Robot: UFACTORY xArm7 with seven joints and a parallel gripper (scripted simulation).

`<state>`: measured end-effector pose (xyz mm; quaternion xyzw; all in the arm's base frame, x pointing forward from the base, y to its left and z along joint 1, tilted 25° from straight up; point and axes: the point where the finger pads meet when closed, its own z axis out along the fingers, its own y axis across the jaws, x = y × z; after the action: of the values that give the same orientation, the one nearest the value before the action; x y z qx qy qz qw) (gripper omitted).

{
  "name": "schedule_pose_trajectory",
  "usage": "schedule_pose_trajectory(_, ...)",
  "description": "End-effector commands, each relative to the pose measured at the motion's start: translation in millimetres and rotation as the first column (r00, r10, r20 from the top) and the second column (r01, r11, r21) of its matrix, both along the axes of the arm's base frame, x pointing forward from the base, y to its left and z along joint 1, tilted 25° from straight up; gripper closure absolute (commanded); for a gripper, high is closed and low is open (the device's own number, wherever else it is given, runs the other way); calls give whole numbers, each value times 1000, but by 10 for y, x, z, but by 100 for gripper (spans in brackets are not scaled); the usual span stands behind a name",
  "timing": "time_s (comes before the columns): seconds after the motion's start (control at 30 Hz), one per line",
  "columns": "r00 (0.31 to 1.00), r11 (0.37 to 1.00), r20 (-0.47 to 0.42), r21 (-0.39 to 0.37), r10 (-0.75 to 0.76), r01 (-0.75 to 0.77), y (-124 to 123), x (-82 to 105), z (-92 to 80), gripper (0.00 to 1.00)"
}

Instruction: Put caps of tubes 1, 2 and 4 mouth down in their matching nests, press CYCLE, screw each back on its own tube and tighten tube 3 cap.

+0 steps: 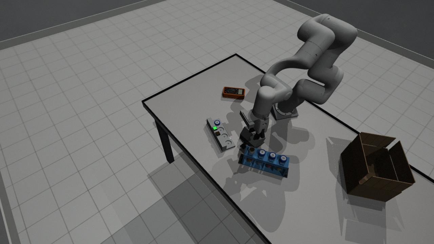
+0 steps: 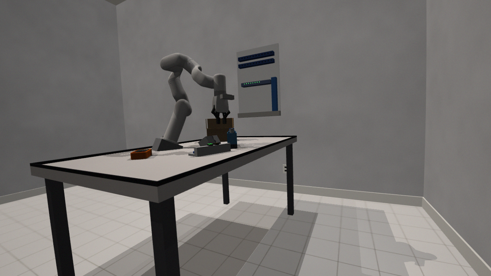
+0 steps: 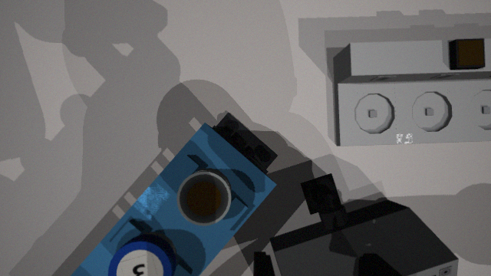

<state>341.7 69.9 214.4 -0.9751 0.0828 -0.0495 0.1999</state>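
Note:
The blue decapping station (image 1: 263, 160) stands near the table's front edge. Its end tube nearest the cap tray is open (image 1: 251, 150), and it also shows in the wrist view (image 3: 204, 197). The other three tubes carry blue caps, among them cap 3 (image 3: 140, 264). The grey cap tray (image 1: 220, 134) holds one cap (image 1: 216, 122) in its end nest farthest from the station. Its green lamp (image 1: 214, 127) is lit and its amber lamp (image 3: 466, 54) is dark. Two nests (image 3: 374, 113) in the wrist view are empty. My gripper (image 1: 258, 136) is open and empty, above the dark key housing (image 3: 364, 241).
An orange multimeter (image 1: 233, 92) lies farther back on the table. An open cardboard box (image 1: 376, 166) stands at the right end. A panel (image 2: 258, 80) with blue rails hangs on the wall behind the table.

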Motion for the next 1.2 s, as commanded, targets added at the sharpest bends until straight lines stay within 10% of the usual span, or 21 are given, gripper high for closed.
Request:
schedule_pose_trajectory(0.0,998,998,11,18,54,-54,-319,112,-107,54)
schedule_pose_trajectory(1.17,999,998,10,16,54,-54,-2372,657,-955,54)
